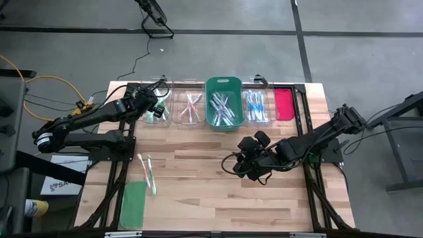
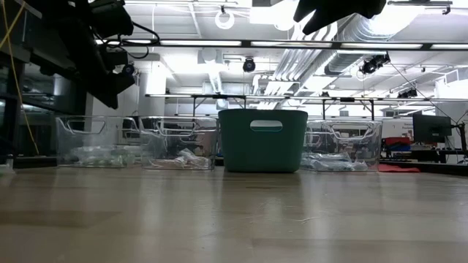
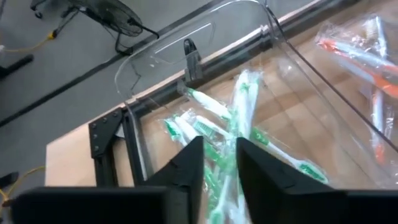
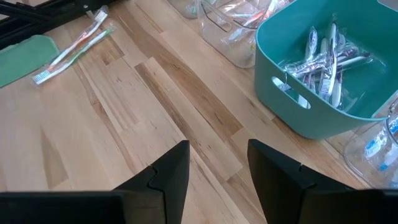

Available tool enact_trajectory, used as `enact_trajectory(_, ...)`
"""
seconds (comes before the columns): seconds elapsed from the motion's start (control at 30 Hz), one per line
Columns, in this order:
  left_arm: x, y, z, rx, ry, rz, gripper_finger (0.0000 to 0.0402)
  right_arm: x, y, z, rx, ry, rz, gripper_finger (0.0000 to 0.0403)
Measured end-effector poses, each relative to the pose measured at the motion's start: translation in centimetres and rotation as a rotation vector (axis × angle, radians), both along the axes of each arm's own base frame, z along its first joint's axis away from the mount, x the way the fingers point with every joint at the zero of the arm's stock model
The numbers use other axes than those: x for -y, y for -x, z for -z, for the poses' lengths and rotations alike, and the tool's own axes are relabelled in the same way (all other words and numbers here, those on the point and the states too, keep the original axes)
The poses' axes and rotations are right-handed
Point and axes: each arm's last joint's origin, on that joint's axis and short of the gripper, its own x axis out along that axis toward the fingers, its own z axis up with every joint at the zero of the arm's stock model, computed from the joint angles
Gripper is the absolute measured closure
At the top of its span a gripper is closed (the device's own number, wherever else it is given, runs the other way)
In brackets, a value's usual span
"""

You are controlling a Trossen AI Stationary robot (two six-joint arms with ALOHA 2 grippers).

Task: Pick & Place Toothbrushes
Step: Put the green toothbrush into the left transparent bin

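While the left claw (image 3: pixel 217 168) hangs over the clear bin (image 1: pixel 156 112) at the far-left end of the row along the tabletop's (image 1: pixel 198 192) far edge, its fingers stand slightly apart, with a green toothbrush (image 3: pixel 239 118) lying between and just beyond the tips; whether it is pinched or already released cannot be told. The bin holds a loose heap of green toothbrushes.

Two further toothbrushes (image 1: pixel 147 173) lie on the bare tabletop near the left edge, just beside the flat green lid (image 1: pixel 134 205) at the near-left corner. Their long axes run roughly from far edge to near edge. They lie toward the near edge from the left claw, and the left arm is judged the nearer one.

The right claw (image 4: pixel 217 168) waits spread and empty above the tabletop's middle, on the near side of the teal bin (image 1: pixel 223 102).
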Motion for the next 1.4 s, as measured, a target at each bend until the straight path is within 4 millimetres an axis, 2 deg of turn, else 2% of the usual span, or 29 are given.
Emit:
enact_trajectory(0.17,0.1,0.0,0.0,0.048,0.030,-0.002,0.0253,0.0,0.0,0.0,-0.003,-0.007,-0.003,0.0247)
enact_trajectory(0.33,0.4,0.1,-0.5,0.034,0.040,0.120,0.0222,-0.2,0.1,0.0,-0.008,-0.018,-0.014,0.0247)
enact_trajectory(0.53,1.4,0.3,-1.5,0.008,0.088,0.507,0.0220,-0.8,0.4,0.0,-0.008,-0.017,-0.037,0.0247)
enact_trajectory(0.77,3.8,0.2,-1.1,0.069,0.311,0.987,0.0220,-1.5,0.7,0.0,-0.004,-0.012,-0.055,0.0247)
enact_trajectory(0.97,6.6,0.0,-0.4,0.022,0.478,1.134,0.0220,-1.5,0.7,0.0,0.001,-0.009,-0.048,0.0247)
enact_trajectory(1.2,10.3,-0.4,-0.4,-0.044,0.496,1.407,0.0220,-1.5,0.7,0.0,0.001,-0.008,-0.048,0.0247)
enact_trajectory(1.4,12.4,-0.8,0.2,-0.095,0.564,1.383,0.0220,-1.5,0.7,0.0,0.003,-0.011,-0.046,0.0247)
